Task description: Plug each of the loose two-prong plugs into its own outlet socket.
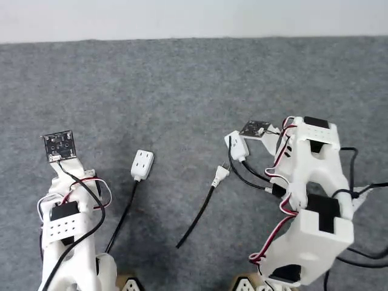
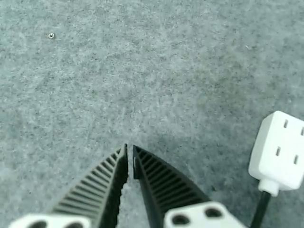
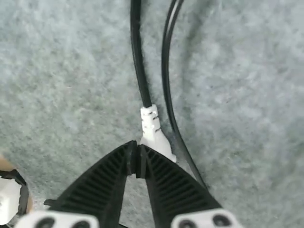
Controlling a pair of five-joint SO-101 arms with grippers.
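Two-prong plug (image 1: 221,176) lies loose on the grey bench (image 1: 182,79), just right of centre in the high view. Its black cord (image 1: 195,221) trails toward the lower middle, and nothing is mated yet. The right gripper (image 3: 137,151) is right on another plug: in the right wrist view the fingers are pressed together, tips at the plug's white body but not clamped around it. That reads like a line-up for a grab, so they would need to spread first.

Over on the left, the outlet socket (image 1: 142,163) rests face-up left of centre, slots showing, its lead (image 1: 124,215) running down the frame. The left gripper (image 2: 129,151) hangs near it with fingers together too, holding nothing. My guess is it's parked there to steady the socket. A second white block (image 1: 236,145) sits by the right arm, probably another socket, but that's hard to say.
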